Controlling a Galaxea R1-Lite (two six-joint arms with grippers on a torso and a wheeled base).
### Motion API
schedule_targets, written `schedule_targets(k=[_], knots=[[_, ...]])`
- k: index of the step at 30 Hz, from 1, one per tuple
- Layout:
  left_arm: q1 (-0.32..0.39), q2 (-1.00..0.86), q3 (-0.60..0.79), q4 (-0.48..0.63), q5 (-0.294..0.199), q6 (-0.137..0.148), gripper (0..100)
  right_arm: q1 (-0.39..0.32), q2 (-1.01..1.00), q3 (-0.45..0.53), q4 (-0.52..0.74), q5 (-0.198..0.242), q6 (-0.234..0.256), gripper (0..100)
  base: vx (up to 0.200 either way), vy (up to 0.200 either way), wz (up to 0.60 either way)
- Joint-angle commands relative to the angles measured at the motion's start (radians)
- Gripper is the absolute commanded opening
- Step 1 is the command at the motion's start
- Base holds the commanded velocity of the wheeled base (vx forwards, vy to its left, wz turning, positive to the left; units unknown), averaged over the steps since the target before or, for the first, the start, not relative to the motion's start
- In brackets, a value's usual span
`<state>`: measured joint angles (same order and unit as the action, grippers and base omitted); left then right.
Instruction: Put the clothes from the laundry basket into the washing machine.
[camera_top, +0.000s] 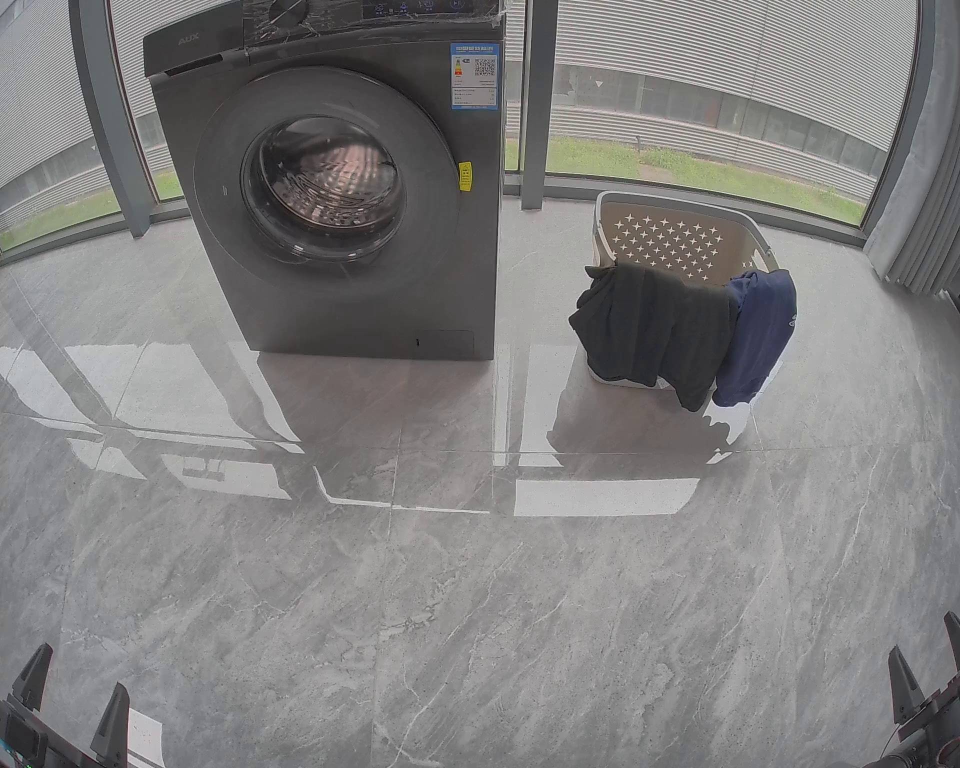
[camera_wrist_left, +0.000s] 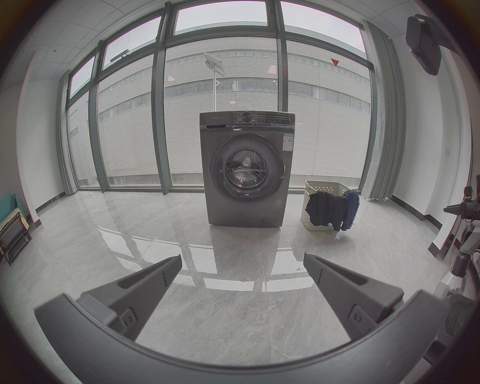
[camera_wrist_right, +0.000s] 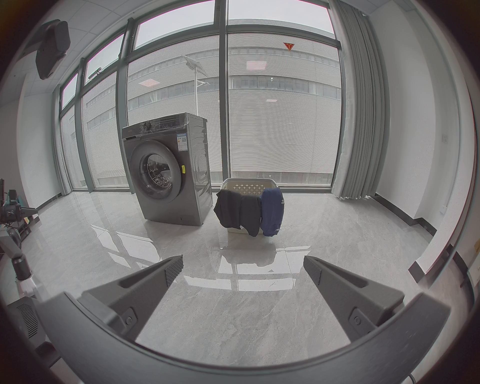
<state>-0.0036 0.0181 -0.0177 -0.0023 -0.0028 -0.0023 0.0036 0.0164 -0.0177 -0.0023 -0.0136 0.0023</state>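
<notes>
The laundry basket (camera_top: 690, 235) stands in the upper right of the head view, near the washing machine (camera_top: 340, 190). A dark garment (camera_top: 650, 330) and a blue garment (camera_top: 757, 335) hang over its near rim. We judge both light and limp, best pinched at a bunched fold on the rim. At the lower corners, our left gripper (camera_top: 79, 672) and right gripper (camera_top: 923, 640) have fingers spread and hold nothing. The machine's door looks closed, though glare makes that uncertain.
</notes>
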Motion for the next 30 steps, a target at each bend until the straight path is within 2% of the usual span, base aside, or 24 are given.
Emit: schedule_targets(k=[1,6,12,20,27,30], knots=[[0.001,-0.018,0.018,-0.001,0.0,-0.001,100,0.001,-0.01,0.018,-0.001,0.0,0.001,100,0.0,0.0,0.0],[0.001,-0.018,0.018,-0.001,-0.002,-0.004,100,0.001,-0.01,0.018,-0.001,0.0,0.001,100,0.16,0.0,0.0],[-0.001,-0.018,0.018,-0.002,0.0,-0.028,100,0.001,-0.01,0.018,-0.001,0.0,-0.001,100,0.2,0.0,0.0],[0.001,-0.018,0.018,-0.002,-0.002,-0.028,100,0.001,-0.01,0.018,-0.001,0.001,-0.001,100,0.2,0.0,0.0],[0.001,-0.018,0.018,-0.002,-0.002,-0.022,100,0.001,-0.01,0.018,-0.001,0.001,-0.001,100,0.0,0.0,-0.51],[0.001,-0.018,0.018,-0.002,-0.002,-0.024,100,0.001,-0.01,0.018,-0.001,0.001,-0.001,100,0.0,0.0,0.0]])
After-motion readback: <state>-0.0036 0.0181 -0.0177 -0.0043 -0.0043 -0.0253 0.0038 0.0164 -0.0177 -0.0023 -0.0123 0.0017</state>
